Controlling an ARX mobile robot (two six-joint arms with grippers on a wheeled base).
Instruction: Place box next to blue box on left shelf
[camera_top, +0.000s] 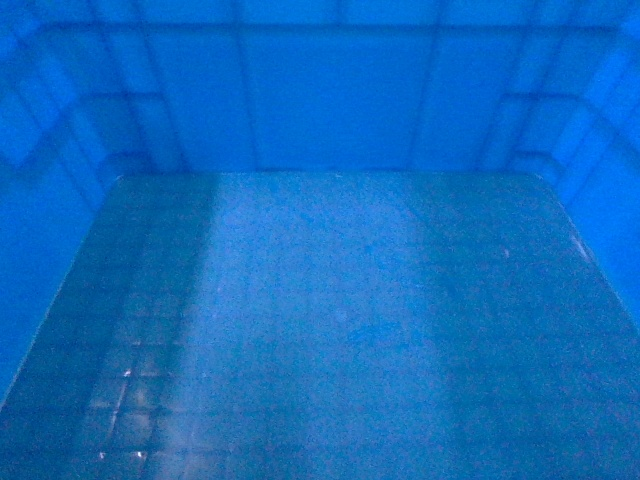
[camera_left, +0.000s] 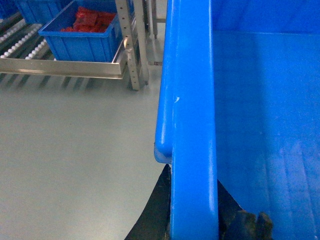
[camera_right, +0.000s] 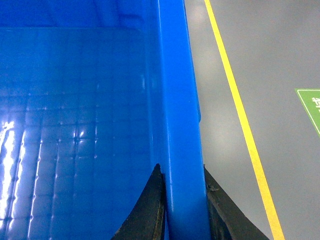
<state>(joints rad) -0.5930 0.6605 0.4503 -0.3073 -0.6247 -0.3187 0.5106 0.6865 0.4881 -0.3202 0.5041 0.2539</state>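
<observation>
The box (camera_top: 340, 300), a large bright-blue crate, fills the head view, which shows only its scuffed gridded floor and ribbed walls. My left gripper (camera_left: 194, 175) is shut on the box's left rim (camera_left: 192, 100), one black finger on each side. Across the crate, my right gripper (camera_right: 181, 167) is shut on the right rim (camera_right: 175, 90) in the same way. The blue box (camera_left: 82, 42) holding red packets (camera_left: 90, 20) sits on the left shelf (camera_left: 65, 67), a metal roller rack, ahead and to the left in the left wrist view. Grey floor lies between it and the carried box.
Another blue bin (camera_left: 35, 10) stands further back on the rack rollers. A perforated steel post (camera_left: 131, 50) marks the rack's near corner. On the right, a yellow line (camera_right: 235, 110) and a green floor marking (camera_right: 310, 105) lie on grey floor.
</observation>
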